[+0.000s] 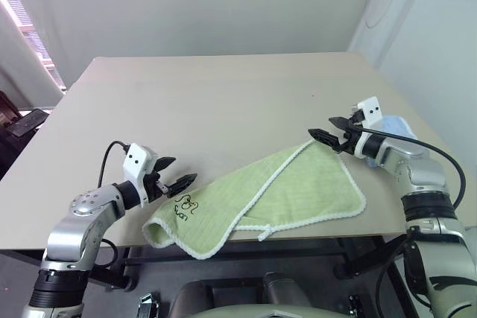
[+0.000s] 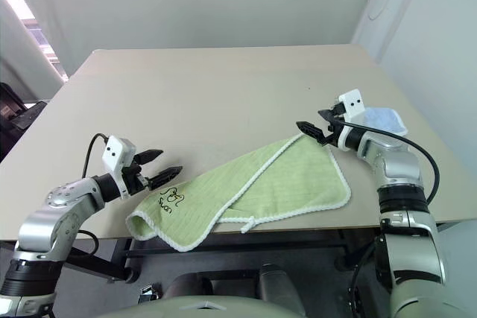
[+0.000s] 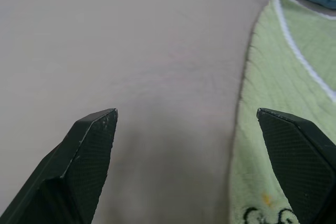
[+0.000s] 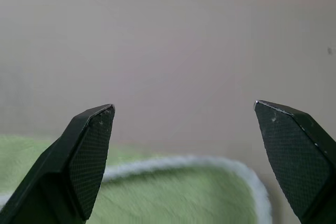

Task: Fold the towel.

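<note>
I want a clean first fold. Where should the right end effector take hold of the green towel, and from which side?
Probably the far corner of the towel, right in front of the open right end effector. Come in low from the robot's right, over the table: that white-edged corner lies doubled over at the end of a fold, pointing toward the fingers, so one finger could slide beneath.

I have the whole far half of the table [image 1: 223, 87] bare, so either arm can sweep there freely. Along the near edge the towel [image 1: 291, 191] spreads across the middle, overhanging slightly. By the right edge a blue cloth [image 2: 381, 119] sits just behind my right gripper [image 1: 332, 129], crowding that side.
</note>
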### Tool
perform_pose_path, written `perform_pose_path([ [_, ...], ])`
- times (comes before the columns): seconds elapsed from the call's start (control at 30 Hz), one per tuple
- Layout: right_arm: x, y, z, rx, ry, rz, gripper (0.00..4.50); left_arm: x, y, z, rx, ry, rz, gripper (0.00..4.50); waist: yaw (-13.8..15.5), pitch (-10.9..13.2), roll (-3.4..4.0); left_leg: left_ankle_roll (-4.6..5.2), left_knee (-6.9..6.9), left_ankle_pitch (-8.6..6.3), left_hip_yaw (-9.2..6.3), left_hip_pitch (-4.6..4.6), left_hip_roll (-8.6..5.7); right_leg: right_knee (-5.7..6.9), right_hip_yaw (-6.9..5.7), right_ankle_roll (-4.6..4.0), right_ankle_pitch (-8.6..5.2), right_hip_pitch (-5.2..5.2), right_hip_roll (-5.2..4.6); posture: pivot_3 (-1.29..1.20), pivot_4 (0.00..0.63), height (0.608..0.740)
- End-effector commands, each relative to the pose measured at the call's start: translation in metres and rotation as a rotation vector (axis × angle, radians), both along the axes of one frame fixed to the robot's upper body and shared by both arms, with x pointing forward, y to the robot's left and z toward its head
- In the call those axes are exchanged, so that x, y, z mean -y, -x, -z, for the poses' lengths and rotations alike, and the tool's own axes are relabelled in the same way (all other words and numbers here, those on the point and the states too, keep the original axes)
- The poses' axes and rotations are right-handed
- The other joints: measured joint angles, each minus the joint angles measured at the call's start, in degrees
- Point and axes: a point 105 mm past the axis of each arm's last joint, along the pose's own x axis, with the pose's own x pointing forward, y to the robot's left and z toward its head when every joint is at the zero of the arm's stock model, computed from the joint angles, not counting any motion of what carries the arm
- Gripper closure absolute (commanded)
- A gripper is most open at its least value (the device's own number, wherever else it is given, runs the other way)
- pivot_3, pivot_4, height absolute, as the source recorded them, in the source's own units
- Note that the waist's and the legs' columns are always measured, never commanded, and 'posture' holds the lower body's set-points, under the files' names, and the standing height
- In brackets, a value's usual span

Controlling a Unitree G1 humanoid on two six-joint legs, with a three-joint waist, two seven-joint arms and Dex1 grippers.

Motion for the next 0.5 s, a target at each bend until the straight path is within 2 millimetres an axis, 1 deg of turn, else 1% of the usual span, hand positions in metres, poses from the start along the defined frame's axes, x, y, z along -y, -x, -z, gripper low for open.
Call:
perform_pose_path([
  [0.03,0.003,-0.007,-0.007,0.000,0.040,-0.015,0.06,0.013,0.002,-0.011,0.056,-0.005,0.054,0.00,0.0,0.0,0.00,0.00,0.00,0.00,0.00,0.00,0.00,0.00,0.00,0.00,0.00,0.00,0.01,0.00,0.000,0.729],
  [0.13,0.006,-0.008,-0.002,-0.018,0.062,-0.027,0.06,0.017,0.005,-0.010,0.052,0.000,0.077,0.00,0.0,0.0,0.01,0.00,-0.02,0.00,-0.01,-0.01,0.00,0.00,0.00,0.01,0.00,-0.01,0.02,0.00,0.000,0.729],
  [0.27,0.011,-0.011,0.012,-0.046,0.128,-0.020,0.06,0.018,0.007,-0.012,0.056,-0.019,0.107,0.00,0.0,0.0,0.01,0.00,0.01,0.00,-0.01,0.00,0.00,0.01,0.00,0.02,0.01,0.01,0.02,0.00,0.000,0.729],
  [0.5,0.016,-0.021,0.017,-0.054,0.162,0.032,0.06,0.020,0.005,-0.014,0.070,-0.025,0.119,0.00,-0.1,0.0,0.02,0.01,0.05,0.00,0.00,0.02,0.00,0.04,0.01,0.03,0.01,0.02,0.02,0.00,0.000,0.729],
])
